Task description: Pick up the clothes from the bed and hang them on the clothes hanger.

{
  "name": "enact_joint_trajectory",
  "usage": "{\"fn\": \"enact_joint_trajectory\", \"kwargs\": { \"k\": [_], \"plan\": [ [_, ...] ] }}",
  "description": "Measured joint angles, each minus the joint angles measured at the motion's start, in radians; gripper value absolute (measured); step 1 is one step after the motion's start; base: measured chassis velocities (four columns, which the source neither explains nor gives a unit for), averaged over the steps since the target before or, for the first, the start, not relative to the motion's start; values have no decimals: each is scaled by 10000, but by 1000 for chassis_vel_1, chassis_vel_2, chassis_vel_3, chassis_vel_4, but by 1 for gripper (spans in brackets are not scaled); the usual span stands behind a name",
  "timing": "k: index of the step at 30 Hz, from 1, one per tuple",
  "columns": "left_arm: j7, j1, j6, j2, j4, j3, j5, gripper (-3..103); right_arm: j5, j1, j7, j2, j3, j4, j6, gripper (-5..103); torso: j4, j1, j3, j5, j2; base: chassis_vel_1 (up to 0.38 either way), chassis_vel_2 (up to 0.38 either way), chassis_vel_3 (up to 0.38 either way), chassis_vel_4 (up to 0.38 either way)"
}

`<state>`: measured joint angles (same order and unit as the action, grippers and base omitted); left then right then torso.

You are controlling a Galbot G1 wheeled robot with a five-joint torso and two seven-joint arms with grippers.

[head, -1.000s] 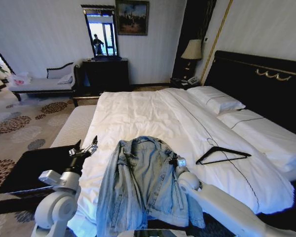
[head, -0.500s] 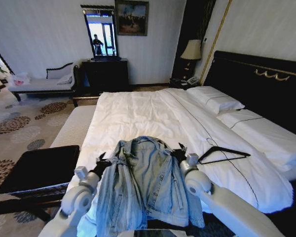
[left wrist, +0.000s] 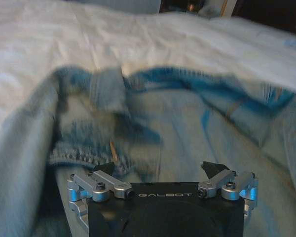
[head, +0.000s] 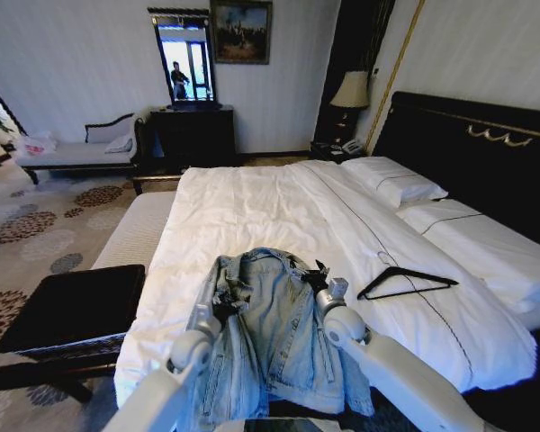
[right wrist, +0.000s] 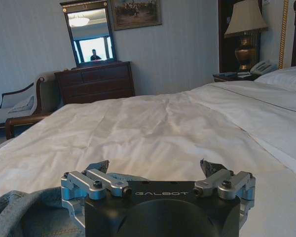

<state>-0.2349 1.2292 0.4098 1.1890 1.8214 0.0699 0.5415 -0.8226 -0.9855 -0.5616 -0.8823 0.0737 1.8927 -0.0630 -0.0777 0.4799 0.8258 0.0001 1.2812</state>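
My left gripper (head: pixel 223 309) has swung onto the denim jacket (head: pixel 270 333), jaws open like my right gripper (head: pixel 317 277), ready to grasp.

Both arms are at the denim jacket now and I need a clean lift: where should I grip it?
Probably the two shoulders beside the collar, from the side of the bed. The denim jacket lies flat, collar toward the far side of the bed. Left gripper and right gripper are open at those points.

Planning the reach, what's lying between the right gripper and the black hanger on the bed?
Only bare white sheet of the bed, in the head view, separates the right gripper from the hanger.
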Motion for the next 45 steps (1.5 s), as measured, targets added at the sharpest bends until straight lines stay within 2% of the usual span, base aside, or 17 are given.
{"fn": "enact_joint_trajectory", "kwargs": {
  "k": [7, 18, 19, 20, 23, 25, 29, 31, 35, 37, 40, 43, 45],
  "plan": [
    [-301, -182, 4, 588, -725, -241, -233, 100, 4, -74, -56, 28, 7, -22, 7, 100, -4, 1, 0, 0, 0, 0, 0, 0, 0],
    [-388, -161, 349, 691, -1168, 281, -124, 94, -12, -18, -89, 157, 54, -100, 7, 100, -4, 0, -2, -2, 0, 0, 0, 0, 0],
    [-328, -150, 349, 652, -1185, 366, -86, 84, -19, 7, -92, 169, 63, -122, 7, 100, -4, 0, -2, -1, 0, 0, 0, 0, 0],
    [-291, -141, 341, 640, -1185, 396, -77, 84, -22, 19, -92, 171, 70, -130, 7, 100, -3, 0, -1, -1, 0, 0, 0, 0, 0],
    [-92, -70, 199, 610, -1150, 547, -60, 68, -31, 54, -95, 170, 90, -157, 7, 100, -1, 0, -1, -1, 0, 0, 0, 0, 0],
    [-12, -50, 139, 609, -1125, 591, -59, 68, -32, 57, -98, 168, 93, -160, 7, 100, -1, 0, -2, -1, 0, 0, 0, 0, 0],
    [328, 45, -124, 559, -1022, 729, -56, 45, -31, 24, -104, 181, 83, -181, 16, 100, -2, 0, -1, -1, 0, 0, 0, 0, 0],
    [395, 62, -172, 542, -1003, 751, -54, 45, -26, 11, -105, 185, 74, -187, 24, 100, -3, 0, -1, -1, 0, 0, 0, 0, 0],
    [668, 115, -397, 500, -947, 896, -36, 24, -6, -67, -146, 191, 29, -194, 49, 100, -4, 0, -1, -1, 0, 0, 0, 0, 0],
    [709, 124, -435, 496, -928, 939, -21, 24, 0, -74, -159, 194, 23, -194, 49, 100, -4, 0, -1, -1, 0, 0, 0, 0, 0],
    [901, 152, -584, 488, -782, 1197, 123, 8, 11, -92, -208, 200, 3, -194, 50, 100, -4, 0, -1, -2, 0, 0, 0, 0, 0],
    [1039, 171, -675, 487, -632, 1482, 289, 3, 13, -98, -230, 206, -12, -193, 50, 100, -4, 0, -1, -1, 0, 0, 0, 0, 0],
    [1231, 209, -824, 467, -402, 1942, 699, 0, 13, -100, -240, 218, -19, -183, 51, 100, -4, 0, 0, -5, 0, 0, 0, 0, 0]
  ]
}}
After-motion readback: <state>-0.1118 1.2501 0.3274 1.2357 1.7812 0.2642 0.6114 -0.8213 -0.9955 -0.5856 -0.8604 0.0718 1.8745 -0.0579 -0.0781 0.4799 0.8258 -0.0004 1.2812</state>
